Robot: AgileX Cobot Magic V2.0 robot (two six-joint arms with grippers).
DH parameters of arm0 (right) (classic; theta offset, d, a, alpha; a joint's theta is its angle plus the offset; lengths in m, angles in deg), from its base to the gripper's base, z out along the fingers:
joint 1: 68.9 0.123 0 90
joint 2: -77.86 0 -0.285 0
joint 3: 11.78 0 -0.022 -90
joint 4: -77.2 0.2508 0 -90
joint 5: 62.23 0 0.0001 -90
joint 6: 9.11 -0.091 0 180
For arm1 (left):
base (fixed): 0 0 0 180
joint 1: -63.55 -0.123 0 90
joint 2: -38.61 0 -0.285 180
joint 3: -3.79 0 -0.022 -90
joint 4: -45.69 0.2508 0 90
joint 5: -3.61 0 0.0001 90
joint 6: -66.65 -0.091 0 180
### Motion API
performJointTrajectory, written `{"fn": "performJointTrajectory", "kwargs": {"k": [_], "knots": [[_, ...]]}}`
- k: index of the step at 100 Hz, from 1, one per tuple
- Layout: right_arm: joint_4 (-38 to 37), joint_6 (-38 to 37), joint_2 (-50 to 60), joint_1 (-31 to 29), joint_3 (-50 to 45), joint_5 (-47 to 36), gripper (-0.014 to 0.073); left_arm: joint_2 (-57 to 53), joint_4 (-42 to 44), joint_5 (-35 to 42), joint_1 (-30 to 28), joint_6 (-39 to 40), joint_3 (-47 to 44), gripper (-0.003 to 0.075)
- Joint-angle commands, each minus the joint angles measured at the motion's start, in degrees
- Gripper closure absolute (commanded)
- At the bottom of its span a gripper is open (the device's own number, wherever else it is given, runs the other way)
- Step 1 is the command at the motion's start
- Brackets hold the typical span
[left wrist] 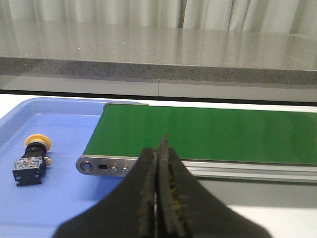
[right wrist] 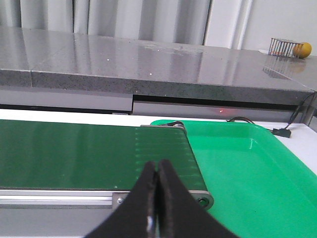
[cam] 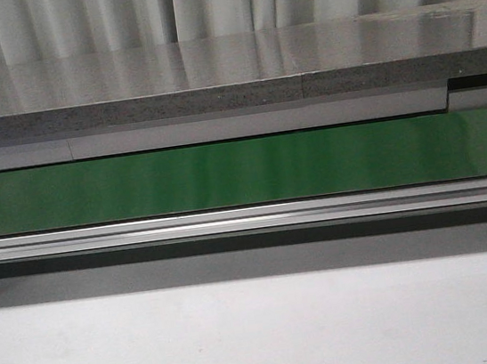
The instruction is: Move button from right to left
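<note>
My left jaws (left wrist: 158, 163) were clenched together with nothing between them, hanging above the near rail of the green belt (left wrist: 208, 134). My right jaws (right wrist: 157, 183) were pressed shut and empty too, poised over the other end of that belt, just beside the green tray (right wrist: 247, 163).

From the left jaws, the button (left wrist: 33, 159) lay off to the side in the left wrist view, in the blue tray (left wrist: 64, 208) that sat at the belt's end roller. It rested on its side, yellow cap pointing away from me and the black block nearer, so its long axis ran roughly along my line of sight rather than across it. The button was apart from the belt frame, with bare tray floor all round it.

Nothing lay in the part of the green tray I could see from the right wrist, and the front view showed only the belt and the grey surface (cam: 264, 341), no button on it. My left arm was plainly the nearer one; I judged that any grasp would need those jaws released first and swung sideways over the blue tray.
</note>
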Motion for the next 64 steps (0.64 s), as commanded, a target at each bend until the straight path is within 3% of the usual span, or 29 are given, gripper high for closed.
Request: {"fn": "performJointTrajectory", "kwargs": {"k": [1, 64], "knots": [[-1.03, -0.44, 1.16, -0.22, 0.81, -3.79, 0.0661, -1.83, -0.23, 4.41, 0.07, 0.14, -2.68, 0.074], [0.66, -0.44, 1.16, -0.22, 0.81, -4.12, 0.0661, -1.83, -0.23, 4.41, 0.07, 0.14, -2.68, 0.0741]]}}
